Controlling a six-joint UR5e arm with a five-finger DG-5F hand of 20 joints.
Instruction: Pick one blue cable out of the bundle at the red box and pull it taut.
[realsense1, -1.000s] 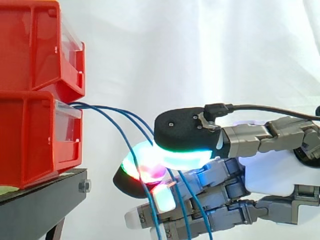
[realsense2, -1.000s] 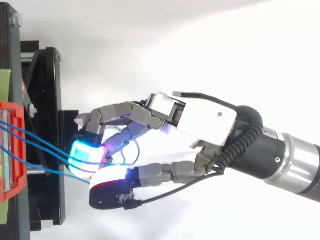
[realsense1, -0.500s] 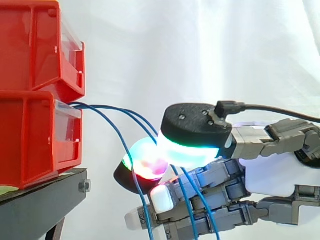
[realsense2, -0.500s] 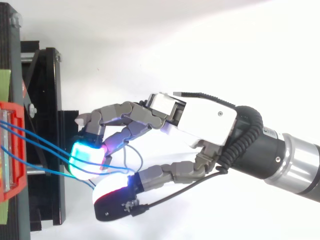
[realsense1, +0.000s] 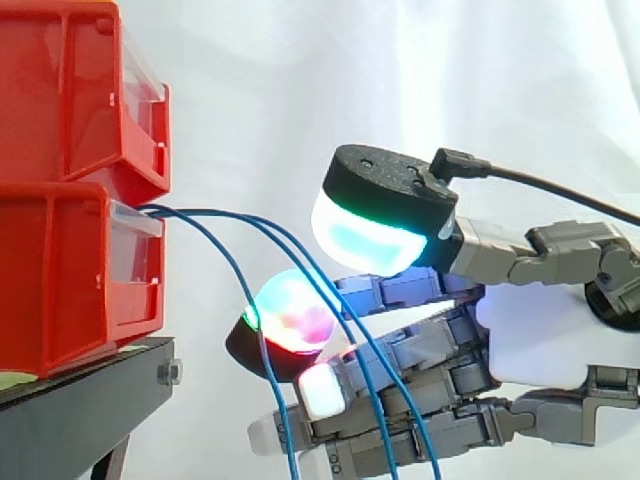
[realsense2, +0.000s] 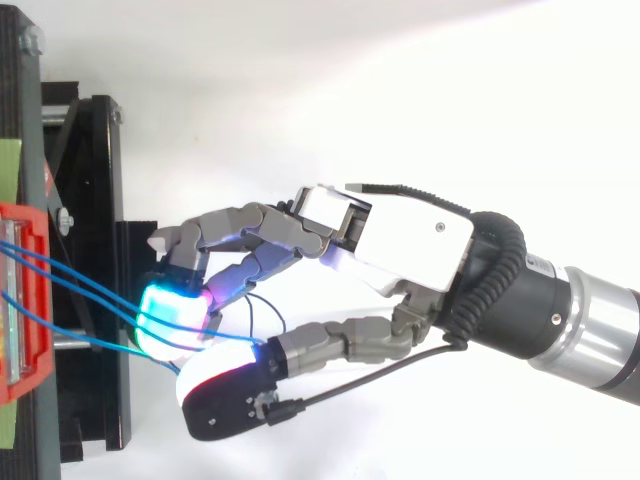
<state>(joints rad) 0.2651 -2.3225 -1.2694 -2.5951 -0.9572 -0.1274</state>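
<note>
Side view: two red bins are stacked at the left of the frame, the upper red bin (realsense1: 70, 90) resting on the lower red bin (realsense1: 60, 270), and both sit on a black stand (realsense1: 80, 400) in the lower left corner. A white curtain (realsense1: 400, 80) hangs behind. A bundle of thin blue cables (realsense1: 200, 212) leaves the front lip of the lower bin, runs a little way right, then fans apart and droops in slack curves down to the bottom edge.

Entering from the right, the hand (realsense1: 540, 340) reaches towards the bins. It is spread. Its thumb pad (realsense1: 375, 225), glowing cyan and green, is lifted clear above the fingers, which point left with a loose bend. The foremost fingertip pad (realsense1: 292, 318) glows green, red and magenta, and the cables cross in front of it and of the white-tipped fingers below. No cable is pinched, and none looks taut.

From the top view, the cables run from the red bin at the left edge to the cyan-lit fingertip and pass between it and the thumb, which sits apart towards the bottom of the frame. A small loop of cable lies just beyond the fingertip, inside the hand.
</note>
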